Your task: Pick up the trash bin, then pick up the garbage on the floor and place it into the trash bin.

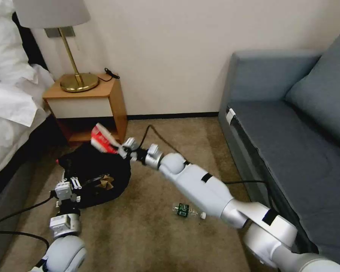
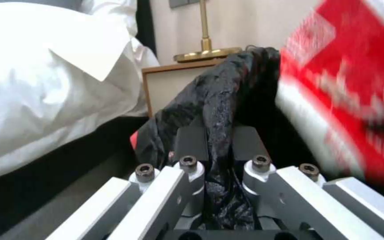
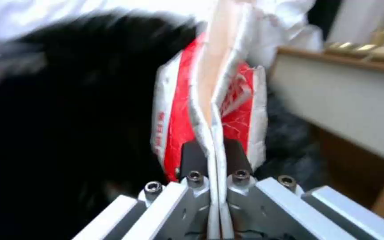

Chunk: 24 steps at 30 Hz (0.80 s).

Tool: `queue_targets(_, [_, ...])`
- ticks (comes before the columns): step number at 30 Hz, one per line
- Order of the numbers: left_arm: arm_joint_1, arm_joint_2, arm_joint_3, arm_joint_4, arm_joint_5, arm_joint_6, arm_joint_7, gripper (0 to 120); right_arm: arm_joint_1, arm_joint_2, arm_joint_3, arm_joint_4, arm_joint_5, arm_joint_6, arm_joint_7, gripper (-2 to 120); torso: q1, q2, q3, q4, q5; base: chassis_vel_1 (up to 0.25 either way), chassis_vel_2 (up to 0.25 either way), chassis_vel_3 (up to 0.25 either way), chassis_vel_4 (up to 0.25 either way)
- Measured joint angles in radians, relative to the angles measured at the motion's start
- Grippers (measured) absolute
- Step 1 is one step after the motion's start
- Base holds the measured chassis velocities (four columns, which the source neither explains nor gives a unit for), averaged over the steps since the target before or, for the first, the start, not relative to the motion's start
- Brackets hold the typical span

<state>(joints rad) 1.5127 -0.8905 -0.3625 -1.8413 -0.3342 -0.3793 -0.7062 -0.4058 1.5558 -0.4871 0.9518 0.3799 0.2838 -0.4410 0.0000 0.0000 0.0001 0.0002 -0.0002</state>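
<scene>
In right pincer (image 3: 214, 156): red-white carton (image 3: 210, 110)

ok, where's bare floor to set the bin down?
Free: carpet between trash bin, bottle and sofa, below the wall. Crowded: nightstand corner, where right gripper holds carton, left gripper clamps the bin's bag.

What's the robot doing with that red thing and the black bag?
It is tidying litter off the bedroom floor. Its left tool is pinching the black bag rim of the trash bin to hold it. Its right tool is clamped on a crumpled red-and-white carton and holds it just above the bin's far rim. Some brown paper lies inside the bin. A small bottle with a green label lies on the carpet.
</scene>
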Motion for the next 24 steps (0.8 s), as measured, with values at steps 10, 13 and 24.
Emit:
queue_targets(10, [-0.009, -0.001, 0.006, -0.001, -0.006, 0.000, 0.000, 7, -0.045, -0.013, -0.060, -0.017, -0.110, 0.026, 0.040, 1, 0.000, 0.000, 0.000, -0.0003, 0.0000, 0.000, 0.000, 0.000, 0.000])
queue_targets(13, [-0.013, -0.007, 0.010, 0.005, -0.006, 0.000, 0.000, 7, -0.045, -0.010, -0.062, -0.022, -0.119, 0.028, 0.057, 14, 0.000, 0.000, 0.000, -0.0003, 0.0001, 0.000, 0.000, 0.000, 0.000])
queue_targets(24, [-0.012, -0.008, 0.006, 0.017, -0.006, 0.000, 0.001, 7, -0.046, -0.010, -0.055, -0.029, -0.148, 0.053, 0.088, 52, 0.000, 0.000, 0.000, -0.0002, 0.0002, 0.000, 0.000, 0.000, 0.000])
